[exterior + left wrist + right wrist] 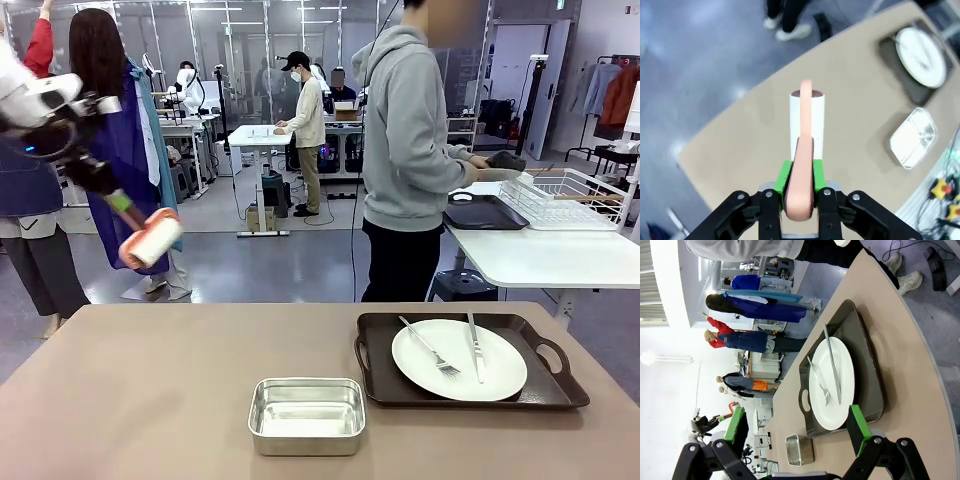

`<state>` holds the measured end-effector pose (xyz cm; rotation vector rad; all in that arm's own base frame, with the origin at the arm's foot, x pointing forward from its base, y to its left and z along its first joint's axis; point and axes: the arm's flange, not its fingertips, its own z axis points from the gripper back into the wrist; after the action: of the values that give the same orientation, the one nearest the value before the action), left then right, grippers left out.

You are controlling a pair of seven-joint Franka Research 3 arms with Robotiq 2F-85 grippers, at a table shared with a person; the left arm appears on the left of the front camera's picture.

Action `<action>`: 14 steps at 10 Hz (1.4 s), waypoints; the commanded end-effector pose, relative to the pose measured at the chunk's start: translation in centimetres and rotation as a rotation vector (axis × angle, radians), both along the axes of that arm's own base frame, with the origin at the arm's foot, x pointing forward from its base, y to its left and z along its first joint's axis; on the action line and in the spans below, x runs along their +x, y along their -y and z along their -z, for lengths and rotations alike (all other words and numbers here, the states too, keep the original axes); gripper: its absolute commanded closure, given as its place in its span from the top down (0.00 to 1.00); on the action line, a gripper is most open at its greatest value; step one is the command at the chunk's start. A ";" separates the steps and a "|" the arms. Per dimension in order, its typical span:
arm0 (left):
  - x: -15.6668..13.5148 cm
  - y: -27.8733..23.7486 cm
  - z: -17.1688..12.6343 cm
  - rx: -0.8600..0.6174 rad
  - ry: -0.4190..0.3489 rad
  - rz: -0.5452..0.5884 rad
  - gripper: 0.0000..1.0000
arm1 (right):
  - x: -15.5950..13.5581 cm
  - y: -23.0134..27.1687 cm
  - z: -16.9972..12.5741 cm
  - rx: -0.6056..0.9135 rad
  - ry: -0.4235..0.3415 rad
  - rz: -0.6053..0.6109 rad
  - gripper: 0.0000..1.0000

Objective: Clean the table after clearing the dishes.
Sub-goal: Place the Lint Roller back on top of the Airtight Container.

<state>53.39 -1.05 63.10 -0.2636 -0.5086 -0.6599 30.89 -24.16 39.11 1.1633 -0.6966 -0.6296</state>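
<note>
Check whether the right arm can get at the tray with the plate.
Probably yes: the right gripper is open and faces the tray, with nothing between them. The steel pan sits off to one side, clear of the way.

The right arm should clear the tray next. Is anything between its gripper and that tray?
Nothing visible does. The open right gripper looks straight at the tray and its plate. The pan sits beside the tray, apart from it, not across the path.

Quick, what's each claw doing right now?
Left claw: shut on the pink-handled white roller.
Right claw: open, holding nothing.
</note>
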 end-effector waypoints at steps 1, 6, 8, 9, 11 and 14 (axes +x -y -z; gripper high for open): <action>-1.1 5.9 -0.9 0.105 0.064 0.288 0.22 | -0.1 0.0 -0.2 0.001 0.007 -0.001 1.00; -11.0 21.5 -0.1 0.273 0.052 0.832 0.22 | -0.1 0.0 -0.2 0.001 0.007 -0.001 1.00; -12.7 23.2 1.0 0.276 0.040 0.865 0.22 | -0.1 0.0 -0.2 0.001 0.007 -0.001 1.00; -11.2 23.8 -0.2 0.250 0.026 0.831 0.22 | -0.1 0.0 -0.2 0.001 0.007 -0.001 1.00; -11.2 23.8 -0.2 0.250 0.026 0.831 0.22 | -0.1 0.0 -0.2 0.001 0.007 -0.001 1.00; -11.1 26.1 1.3 0.265 0.003 0.875 0.22 | -0.1 0.0 -0.2 0.001 0.007 -0.001 1.00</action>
<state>42.19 -25.59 62.33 -0.2286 -0.3019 -1.5447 30.89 -24.16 39.12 1.1632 -0.6969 -0.6295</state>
